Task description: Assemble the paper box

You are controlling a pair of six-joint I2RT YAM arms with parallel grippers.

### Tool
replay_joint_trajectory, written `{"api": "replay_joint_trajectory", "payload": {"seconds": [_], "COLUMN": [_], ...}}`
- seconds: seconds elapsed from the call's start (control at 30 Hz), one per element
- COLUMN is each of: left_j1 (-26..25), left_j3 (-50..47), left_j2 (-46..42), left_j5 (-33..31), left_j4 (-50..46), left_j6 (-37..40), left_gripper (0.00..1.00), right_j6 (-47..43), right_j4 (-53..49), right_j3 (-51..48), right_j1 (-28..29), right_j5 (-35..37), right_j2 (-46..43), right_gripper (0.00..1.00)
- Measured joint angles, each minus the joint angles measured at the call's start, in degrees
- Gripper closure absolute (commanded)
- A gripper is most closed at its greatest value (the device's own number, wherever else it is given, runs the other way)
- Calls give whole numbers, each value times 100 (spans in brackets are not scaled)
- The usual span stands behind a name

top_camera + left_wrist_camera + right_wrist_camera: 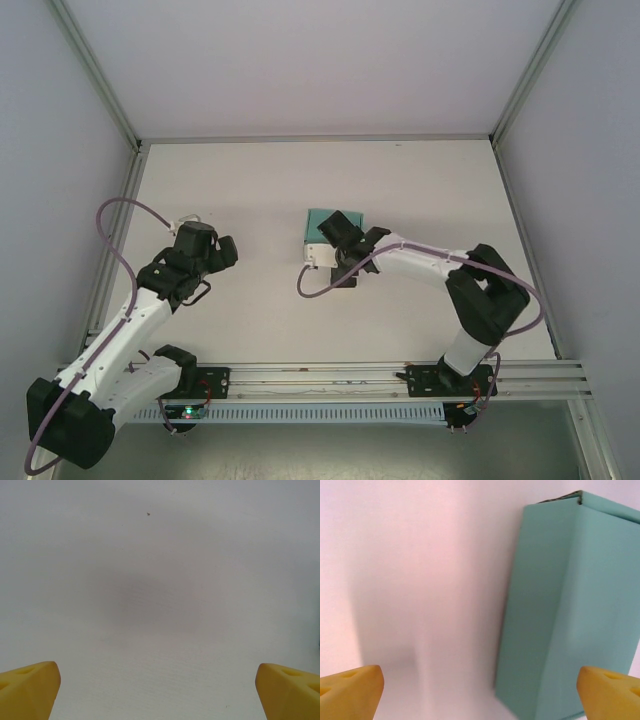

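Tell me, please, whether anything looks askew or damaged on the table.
Only one small thing: a thin dark gap shows along the seam at the upper corner of the paper box, so that edge seems not quite flush. Otherwise it looks neatly folded, lying on the table, unheld by the open right claw.

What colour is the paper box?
The paper box is plain teal-green; right wrist view shows it best.

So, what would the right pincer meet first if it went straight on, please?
Probably the white tabletop, though one finger of the right pincer might clip the teal-green folded card box first.
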Motion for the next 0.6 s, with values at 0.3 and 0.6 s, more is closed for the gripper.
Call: {"api": "replay_joint_trajectory", "payload": {"seconds": [0.3,0.6], "left_j1": [245,1123], "left_j3": [-402,-2079], "left_j2": [485,1779], "left_j5": [-931,-964], "left_j4": [1657,5169], "left_j6": [1102,2339], "left_gripper": [0,0], "right_j6": [2186,3853], "right_j4": [1799,5283], "right_j3": [-1578,-3976], "right_j1": [-1707,-3810], "right_j5": [-415,-385], "right_j2": [-2621,-2472], "right_gripper": [2,2]}}
